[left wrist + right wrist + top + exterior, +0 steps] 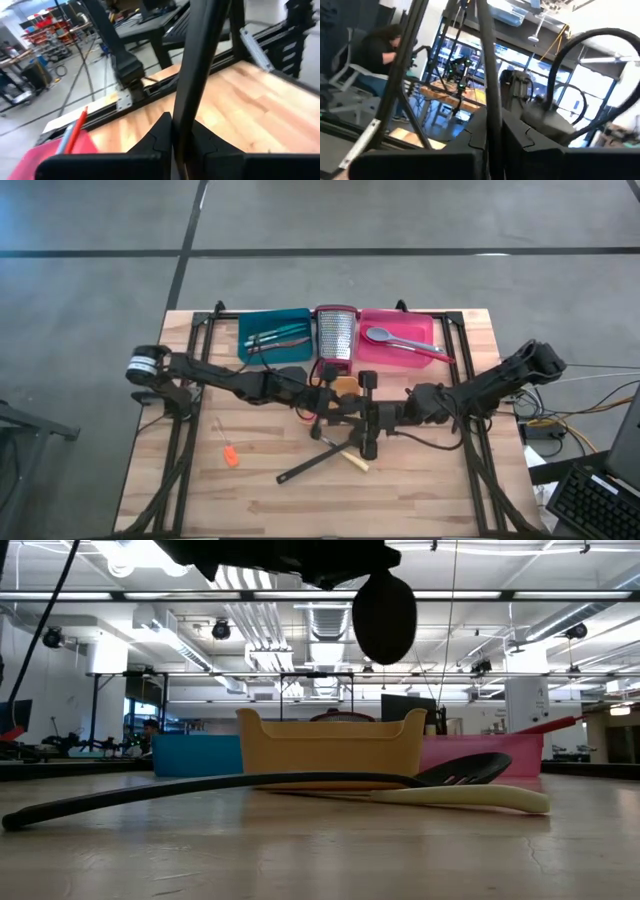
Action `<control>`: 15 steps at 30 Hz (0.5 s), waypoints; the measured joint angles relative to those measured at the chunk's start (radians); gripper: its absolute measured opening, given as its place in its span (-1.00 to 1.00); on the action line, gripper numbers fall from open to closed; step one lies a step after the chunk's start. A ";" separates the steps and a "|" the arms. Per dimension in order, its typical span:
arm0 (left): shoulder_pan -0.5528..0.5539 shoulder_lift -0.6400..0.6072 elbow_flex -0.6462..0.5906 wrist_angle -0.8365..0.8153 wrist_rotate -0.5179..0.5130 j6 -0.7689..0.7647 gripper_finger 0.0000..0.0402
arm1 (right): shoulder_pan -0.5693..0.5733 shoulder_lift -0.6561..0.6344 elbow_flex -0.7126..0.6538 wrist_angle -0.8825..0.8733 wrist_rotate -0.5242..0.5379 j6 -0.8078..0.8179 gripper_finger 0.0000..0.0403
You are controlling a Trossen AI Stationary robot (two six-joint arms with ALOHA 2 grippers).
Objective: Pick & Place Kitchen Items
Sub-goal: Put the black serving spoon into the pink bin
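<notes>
A long black utensil with a rounded head (385,615) hangs upright above the middle of the table, head down. My left gripper (340,415) and my right gripper (356,418) meet there from the left and the right, both shut on its handle. Below them a black slotted spatula (310,465) lies flat on the wood, with a cream-handled tool (357,463) beside its head. A small orange-handled tool (230,455) lies at the near left. A grey spoon (385,336) lies in the pink tray (425,330). My left gripper pinches the black handle (181,135) between its two fingers, coming nearly level from the table's left, the fingers across it. The handle runs up out of view. The utensil is clear of the table. My right gripper pinches the same handle (492,135) between its two fingers, coming roughly level from the table's right, the fingers across it. The handle runs up past the picture's top. The utensil hangs clear of the table.
A teal tray (262,320) with thin tools, a steel grater (336,335) and the pink tray stand along the far edge. An orange tray (346,385) sits just behind the grippers. A black frame runs along the table's left and right sides. A person sits beyond the table.
</notes>
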 joint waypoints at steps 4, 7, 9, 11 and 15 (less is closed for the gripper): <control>-0.002 -0.026 0.002 -0.055 -0.037 0.052 -0.89 | 0.043 -0.037 0.000 -0.059 0.002 0.030 -0.70; -0.001 -0.043 -0.001 -0.118 -0.075 0.092 -0.89 | 0.080 -0.090 0.000 -0.142 -0.001 0.063 -0.57; 0.000 -0.056 -0.002 -0.165 -0.147 0.121 -0.89 | 0.108 -0.131 0.000 -0.212 -0.009 0.111 -0.51; 0.000 -0.066 -0.003 -0.207 -0.246 0.153 -0.89 | 0.138 -0.170 0.001 -0.288 -0.008 0.155 -0.46; -0.002 -0.088 -0.002 -0.327 -0.450 0.198 -0.90 | 0.217 -0.241 0.003 -0.473 0.128 0.226 -0.42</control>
